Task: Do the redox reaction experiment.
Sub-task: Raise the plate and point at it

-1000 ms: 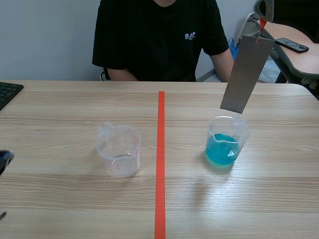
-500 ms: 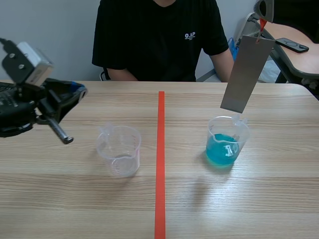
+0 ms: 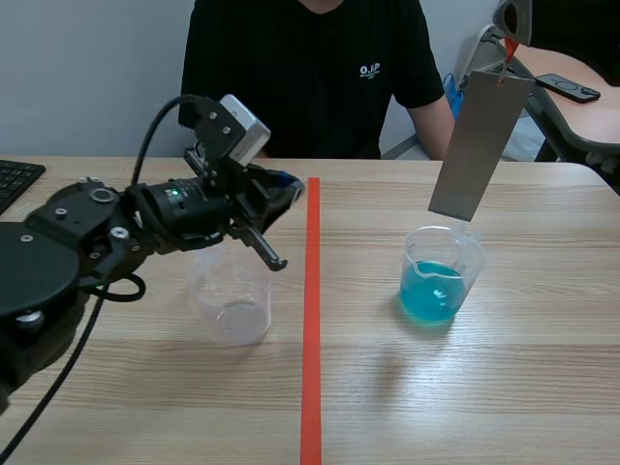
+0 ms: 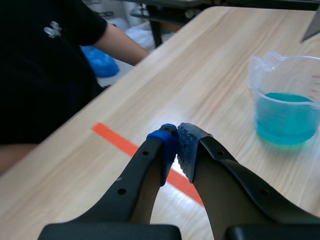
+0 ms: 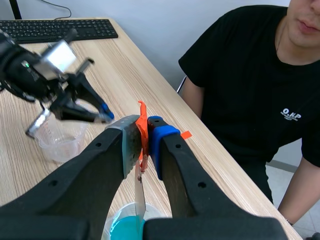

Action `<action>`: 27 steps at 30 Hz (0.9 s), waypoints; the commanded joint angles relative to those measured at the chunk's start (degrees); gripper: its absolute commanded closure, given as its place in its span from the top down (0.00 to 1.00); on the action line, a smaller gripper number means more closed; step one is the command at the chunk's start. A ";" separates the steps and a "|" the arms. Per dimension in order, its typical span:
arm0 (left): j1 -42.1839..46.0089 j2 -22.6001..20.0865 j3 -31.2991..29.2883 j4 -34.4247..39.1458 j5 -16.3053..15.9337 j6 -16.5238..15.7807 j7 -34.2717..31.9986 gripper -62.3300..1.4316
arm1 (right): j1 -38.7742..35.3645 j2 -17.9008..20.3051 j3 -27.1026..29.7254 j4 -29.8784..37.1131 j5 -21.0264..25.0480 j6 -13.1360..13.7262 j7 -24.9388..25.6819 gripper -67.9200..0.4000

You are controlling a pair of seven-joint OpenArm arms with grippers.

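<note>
The metal strip (image 3: 480, 145) is held high by the right gripper (image 5: 144, 131) — the fingers are clamped on the orange-red tab (image 5: 143, 120) at the strip's top end, and the strip is hung straight below them. Directly under that gripper the beaker of blue solution (image 3: 441, 281) is found, with the strip's lower edge poised just above its rim. In the scene view no part of the metal is seen wetted, so the dip is judged not yet made (the wrist view, looking down the strip edge-on, cannot settle it).

The left gripper (image 4: 177, 150) is pressed closed on nothing, its pads nearly touching, and the empty beaker (image 3: 232, 305) is placed just below and behind its fingertips, untouched. The beaker of blue solution is seen well ahead of that gripper and off to one side, across the tape line (image 3: 312, 320).

So the set-up is counted as done — strip gripped, solution in its beaker, strip lined up over it. What is left, by this reckoning: the strip is to be lowered into the blue liquid and kept there for the reaction to be shown. No job for the empty beaker can be read from here.
</note>
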 commanded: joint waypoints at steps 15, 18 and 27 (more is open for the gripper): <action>-6.12 9.77 8.02 -1.31 -0.63 -1.95 -2.99 0.09 | 0.85 0.74 0.96 0.42 0.61 0.33 0.44 0.03; -6.29 10.93 9.03 -1.31 1.42 -1.86 -3.21 0.09 | 0.85 0.74 0.96 0.42 0.59 0.33 0.42 0.03; -6.60 10.56 9.09 -1.31 1.57 -1.60 -3.37 0.09 | 0.85 0.74 0.96 0.42 0.61 0.33 0.42 0.03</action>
